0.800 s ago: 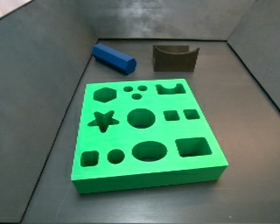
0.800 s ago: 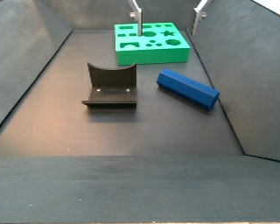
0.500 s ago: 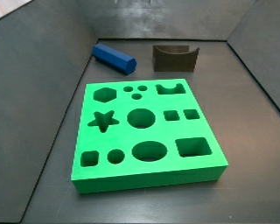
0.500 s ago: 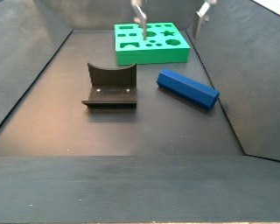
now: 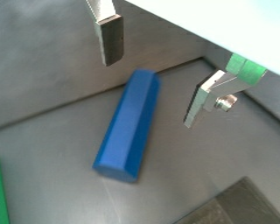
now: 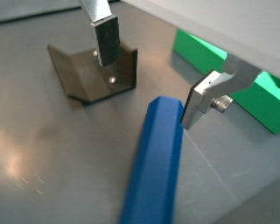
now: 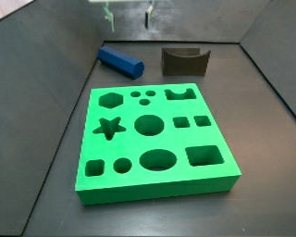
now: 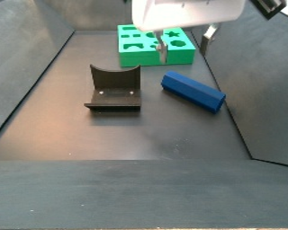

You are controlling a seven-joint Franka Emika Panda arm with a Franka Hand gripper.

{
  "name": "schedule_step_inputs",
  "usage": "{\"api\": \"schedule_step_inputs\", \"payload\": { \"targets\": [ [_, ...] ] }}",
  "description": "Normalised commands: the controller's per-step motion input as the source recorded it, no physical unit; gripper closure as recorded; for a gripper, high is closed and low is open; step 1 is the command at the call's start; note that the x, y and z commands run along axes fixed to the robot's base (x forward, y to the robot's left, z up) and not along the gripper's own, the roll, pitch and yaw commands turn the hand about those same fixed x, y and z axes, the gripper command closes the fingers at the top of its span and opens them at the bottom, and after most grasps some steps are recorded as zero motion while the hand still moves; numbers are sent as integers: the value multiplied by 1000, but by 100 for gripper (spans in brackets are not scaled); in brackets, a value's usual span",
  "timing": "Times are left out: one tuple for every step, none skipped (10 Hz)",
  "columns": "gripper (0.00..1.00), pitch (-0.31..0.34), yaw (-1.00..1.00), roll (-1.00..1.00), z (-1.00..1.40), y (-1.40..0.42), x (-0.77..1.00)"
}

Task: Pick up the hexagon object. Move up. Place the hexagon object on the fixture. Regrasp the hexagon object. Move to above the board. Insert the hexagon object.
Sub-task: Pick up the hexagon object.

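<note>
gripper (image 5: 152,77): we see it wide open and holding nothing, hanging above the hexagon object with its fingers clear of it in both wrist views (image 6: 154,74); in a side view (image 7: 129,16) only the finger tips show at the upper edge, and in a side view (image 8: 185,47) it hangs under the pale wrist body.
fingers: we see flat silver plates with dark pads, one (image 5: 111,39) on each side of the blue piece, not touching it.
hexagon object (image 5: 129,125): lies flat on the table (image 8: 122,135), blue, just beside the fixture and apart from it (image 8: 193,91) (image 7: 118,60) (image 6: 153,166).
fixture (image 8: 112,88): dark notched block, standing on the table between the table's near end and the board (image 7: 184,60) (image 6: 94,72).
board (image 7: 154,139): bright green, flat on the table, we see all its shaped holes unfilled (image 8: 155,43) (image 6: 227,69).
</note>
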Motion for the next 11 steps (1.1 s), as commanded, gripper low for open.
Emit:
{"api": "schedule_step_inputs", "payload": {
  "targets": [
    [0, 0, 949, 0, -794, -160, 31],
    [0, 0, 929, 0, -823, -151, 51],
    [0, 0, 909, 0, -863, -169, 31],
    [0, 0, 866, 44, -900, -271, 17],
    [0, 0, 820, 37, -897, -306, 14],
    [0, 0, 794, 49, -923, -303, 0],
    [0, -66, 740, 53, -960, -257, -74],
    [0, -149, 500, 31, -883, -66, -231],
    [0, -196, 274, 29, -854, 0, -397],
    [0, -237, 229, 1, -760, -34, -320],
    [0, -259, 117, 0, -734, 0, -63]
  ]
}}
